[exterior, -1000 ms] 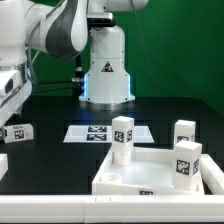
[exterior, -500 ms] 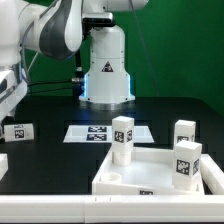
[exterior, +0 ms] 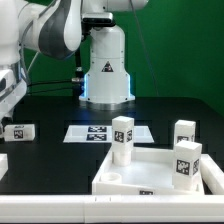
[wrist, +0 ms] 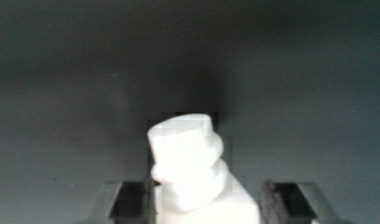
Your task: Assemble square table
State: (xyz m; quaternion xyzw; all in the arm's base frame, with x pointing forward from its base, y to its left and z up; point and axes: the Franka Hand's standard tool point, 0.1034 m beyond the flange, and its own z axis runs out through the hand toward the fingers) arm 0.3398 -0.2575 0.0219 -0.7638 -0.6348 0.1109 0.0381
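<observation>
Fingers (wrist: 205, 205): either side of a white leg (wrist: 192, 160) — contact not discernible, cannot tell if clenched.
Tabletop (exterior: 150, 170): on dark counter (exterior: 60, 160), exterior view's right — three legs standing there.
Marker board (exterior: 98, 132): flat behind.

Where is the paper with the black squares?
The marker board lies flat on the black table in the exterior view, left of the middle, just behind the nearest standing leg.
</observation>
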